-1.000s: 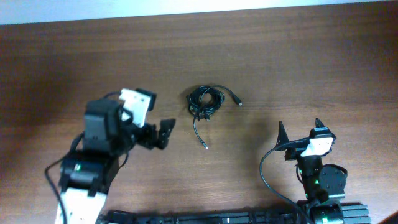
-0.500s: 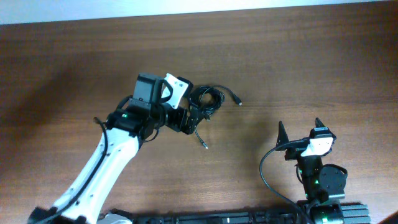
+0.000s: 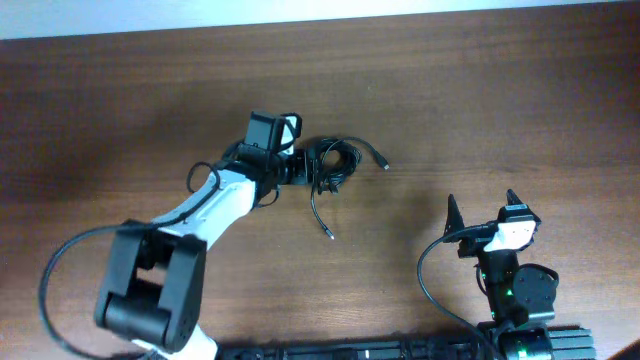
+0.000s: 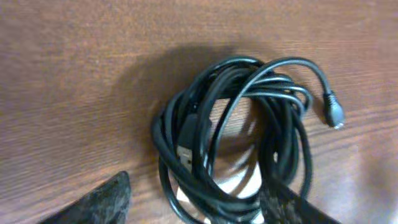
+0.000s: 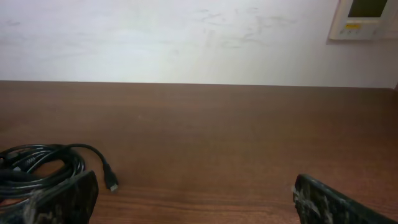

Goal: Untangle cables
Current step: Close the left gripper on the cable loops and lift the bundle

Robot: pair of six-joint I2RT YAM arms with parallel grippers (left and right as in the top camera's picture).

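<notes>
left hand [image 4: 199, 204] spread open over the knotted cables [image 3: 332, 160]
nothing pulled free yet (right hand [image 3: 481, 210] also open, well apart)

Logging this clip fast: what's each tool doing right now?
Left tool: open, straddling the cables, not gripping.
Right tool: open, holding nothing.

left gripper [image 3: 311, 173] reached the cables [image 3: 336, 158]
</notes>
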